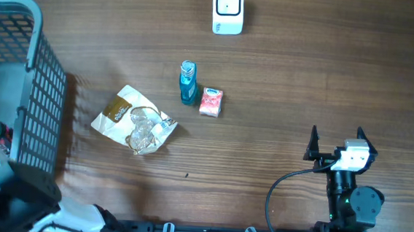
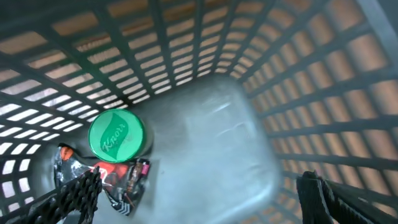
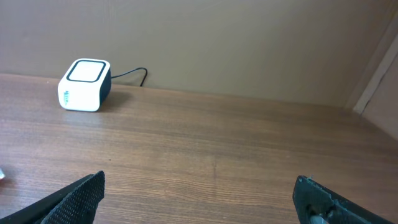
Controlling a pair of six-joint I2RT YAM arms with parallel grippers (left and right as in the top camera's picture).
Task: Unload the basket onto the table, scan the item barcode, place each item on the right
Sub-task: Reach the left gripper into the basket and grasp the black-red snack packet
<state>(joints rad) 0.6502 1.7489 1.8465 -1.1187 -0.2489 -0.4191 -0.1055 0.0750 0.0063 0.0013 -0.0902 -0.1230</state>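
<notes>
The white cube scanner stands at the table's far edge, and the right wrist view has it at the far left. On the table lie a blue bottle, a small pink packet and a gold-and-white bag. My left gripper is open inside the grey basket, above its floor. A green-lidded jar and a red-and-black wrapper lie beside its left finger. My right gripper stands open over bare wood at the near right, holding nothing.
The basket fills the left edge of the table, and my left arm reaches into it from the near-left corner. A black cable runs from the scanner along the back wall. Bare wood lies between the right gripper and the scanner.
</notes>
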